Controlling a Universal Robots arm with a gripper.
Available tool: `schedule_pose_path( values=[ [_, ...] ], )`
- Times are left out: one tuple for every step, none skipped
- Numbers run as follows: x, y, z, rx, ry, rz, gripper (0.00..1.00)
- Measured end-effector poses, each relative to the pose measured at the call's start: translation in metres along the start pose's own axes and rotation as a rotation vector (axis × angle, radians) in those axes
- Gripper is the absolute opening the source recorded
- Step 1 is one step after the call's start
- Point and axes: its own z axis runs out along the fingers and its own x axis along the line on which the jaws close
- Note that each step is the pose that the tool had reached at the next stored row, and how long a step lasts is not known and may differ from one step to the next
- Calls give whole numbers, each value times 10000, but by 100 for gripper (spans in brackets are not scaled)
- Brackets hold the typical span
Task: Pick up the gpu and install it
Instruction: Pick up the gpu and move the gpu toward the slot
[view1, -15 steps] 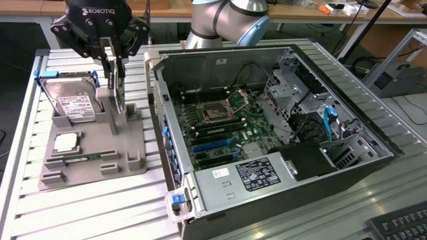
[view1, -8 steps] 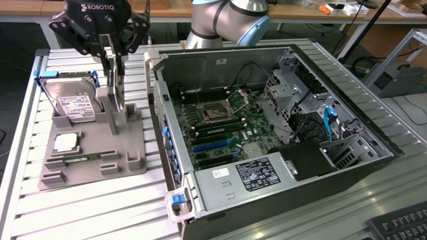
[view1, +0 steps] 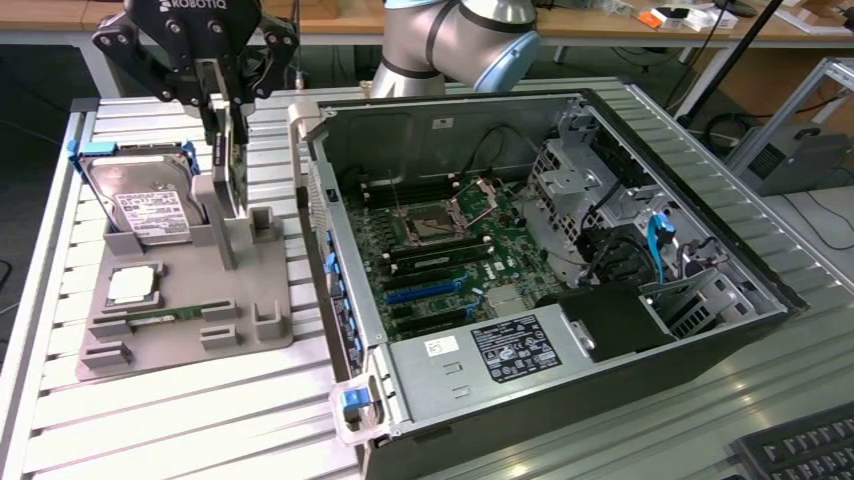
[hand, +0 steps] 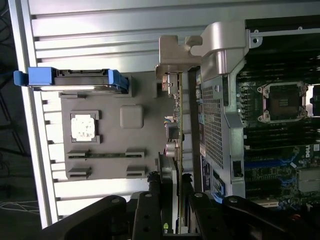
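Clamping the upright gpu, the fingers hang above the gray tray holding a hard drive.

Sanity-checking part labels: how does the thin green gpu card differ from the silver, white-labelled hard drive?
The gpu is a thin green card; the hard drive is a thicker silver box with blue rails. The gpu stands upright, clamped by the gripper; the hard drive leans in the grey tray, untouched. Both are at that tray.

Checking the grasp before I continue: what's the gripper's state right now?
The gripper is closed, holding the gpu by its upper edge.
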Motion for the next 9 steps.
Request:
schedule_pose_path(
  values=[
    [0, 0, -4, -1, -1, 0, 27],
    [0, 0, -7, -1, -1, 0, 27],
    [0, 0, -9, -1, -1, 1, 27],
    [-1, 0, -11, 0, -1, 0, 27],
    [0, 0, -14, -1, 0, 0, 27],
    [0, -1, -18, 0, 0, 0, 27],
    [0, -1, -21, 0, 1, 0, 27],
    [-1, -1, -25, 0, 0, 0, 27],
    [-1, -1, -30, 0, 1, 0, 27]
  ],
)
